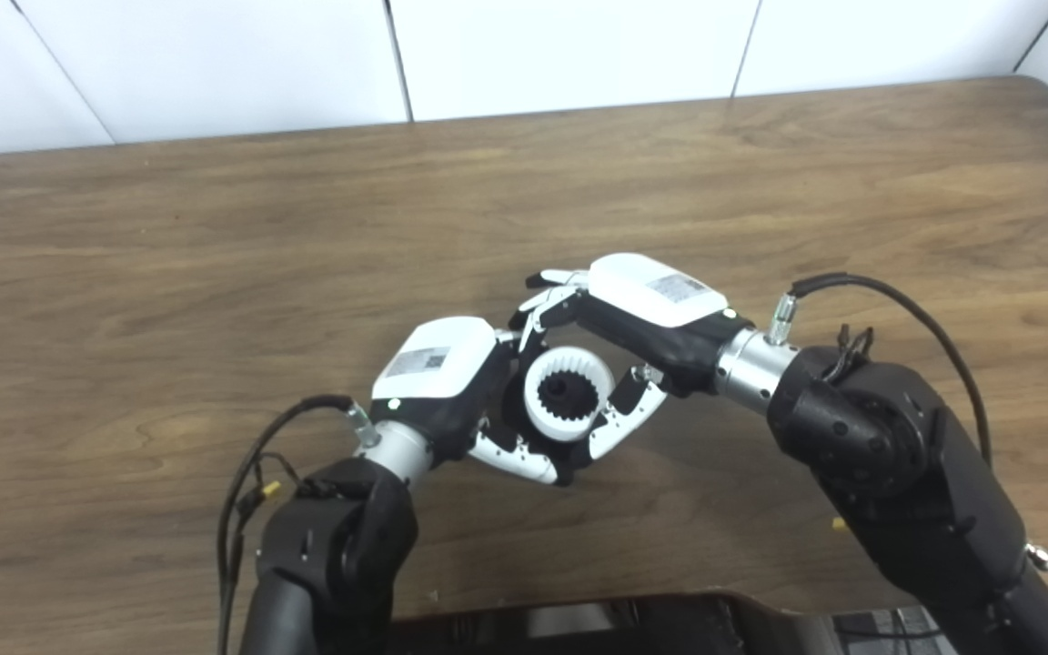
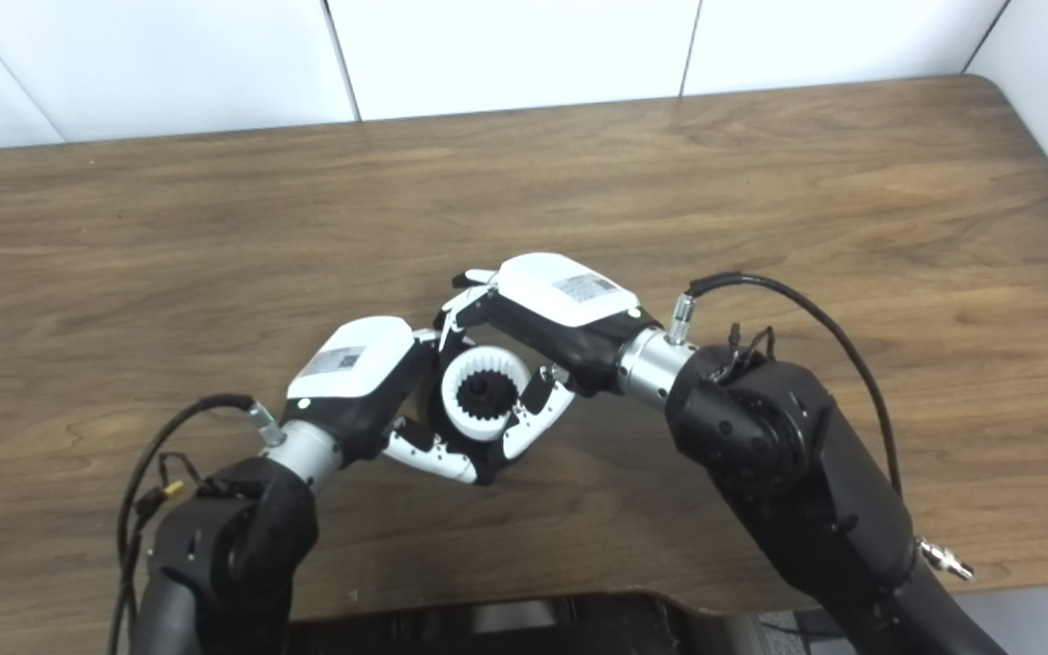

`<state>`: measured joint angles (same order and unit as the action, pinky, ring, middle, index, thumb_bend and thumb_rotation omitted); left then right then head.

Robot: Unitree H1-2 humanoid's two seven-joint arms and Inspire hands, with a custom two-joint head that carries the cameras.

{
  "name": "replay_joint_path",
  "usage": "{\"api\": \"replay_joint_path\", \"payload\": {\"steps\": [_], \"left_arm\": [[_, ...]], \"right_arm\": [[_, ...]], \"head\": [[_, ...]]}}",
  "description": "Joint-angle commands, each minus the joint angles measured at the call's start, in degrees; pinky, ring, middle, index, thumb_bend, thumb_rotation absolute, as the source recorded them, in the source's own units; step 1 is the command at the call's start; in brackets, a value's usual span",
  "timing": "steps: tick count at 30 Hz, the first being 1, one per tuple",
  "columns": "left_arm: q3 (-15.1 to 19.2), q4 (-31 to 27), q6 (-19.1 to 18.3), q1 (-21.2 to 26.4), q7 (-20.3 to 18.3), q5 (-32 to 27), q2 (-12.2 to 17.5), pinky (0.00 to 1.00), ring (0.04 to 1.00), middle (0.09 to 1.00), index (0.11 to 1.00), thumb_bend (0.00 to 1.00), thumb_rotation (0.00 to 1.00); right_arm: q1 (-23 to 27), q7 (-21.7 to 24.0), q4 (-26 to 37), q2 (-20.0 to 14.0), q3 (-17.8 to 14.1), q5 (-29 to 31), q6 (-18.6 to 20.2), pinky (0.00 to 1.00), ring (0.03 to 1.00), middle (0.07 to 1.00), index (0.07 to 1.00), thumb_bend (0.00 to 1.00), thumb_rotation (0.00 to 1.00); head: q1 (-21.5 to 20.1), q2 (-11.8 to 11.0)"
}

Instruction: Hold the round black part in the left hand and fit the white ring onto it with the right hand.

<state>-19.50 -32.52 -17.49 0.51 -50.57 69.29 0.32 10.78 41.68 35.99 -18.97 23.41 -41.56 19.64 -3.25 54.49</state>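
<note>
Though both hands meet over the near-centre of the wooden table (image 1: 215, 227), the fit looks mostly made, not confirmed: the white ring (image 1: 569, 394), toothed on its inner wall, already sits around the round black part (image 1: 566, 392), w/ a dark hub showing thru the bore. Left hand (image 1: 451, 382) has fingers curled under the assembly, loosening on the black part; right hand (image 1: 642, 318) pinches the ring's rim. Left to do, prob.: seat fully, let go. Ring is smooth matte plastic; table is grained brown.
</note>
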Motion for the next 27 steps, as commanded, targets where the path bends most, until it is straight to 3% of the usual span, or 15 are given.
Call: {"api": "replay_joint_path", "payload": {"steps": [1,10,16,22,27], "left_arm": [[1.11,-1.41,-1.65,1.16,-2.48,0.69,0.09,0.79,0.833,0.844,0.873,1.00,0.29],[1.96,-0.67,-1.38,1.51,-5.48,3.48,-0.04,0.87,0.889,0.875,0.852,1.00,0.26],[1.75,0.21,-0.08,0.62,-3.59,4.24,-0.03,0.89,0.892,0.876,0.845,1.00,0.23],[1.41,0.50,0.27,-0.13,-2.29,5.28,-0.40,0.91,0.899,0.876,0.841,1.00,0.25],[0.99,1.08,1.35,-1.15,0.21,5.17,0.04,0.91,0.909,0.881,0.774,1.00,0.22]], "right_arm": [[1.03,-0.13,1.11,-0.10,-0.64,0.35,-0.73,0.92,0.944,0.795,0.482,0.53,0.14],[1.25,-0.12,0.55,-0.09,-0.84,0.60,-0.68,0.92,0.947,0.797,0.482,0.53,0.14],[1.82,0.73,0.07,-0.17,-0.90,-0.09,0.37,0.93,0.951,0.803,0.482,0.53,0.14],[1.48,-1.18,-2.46,0.31,-1.11,-0.35,-0.59,0.91,0.950,0.802,0.482,0.52,0.14],[1.10,-2.87,-4.37,0.22,-0.89,-0.36,-2.15,0.90,0.946,0.798,0.482,0.52,0.13]], "head": [[-0.04,0.01],[-0.07,-0.03],[-0.13,0.01],[-0.03,0.03],[0.00,0.10]]}}
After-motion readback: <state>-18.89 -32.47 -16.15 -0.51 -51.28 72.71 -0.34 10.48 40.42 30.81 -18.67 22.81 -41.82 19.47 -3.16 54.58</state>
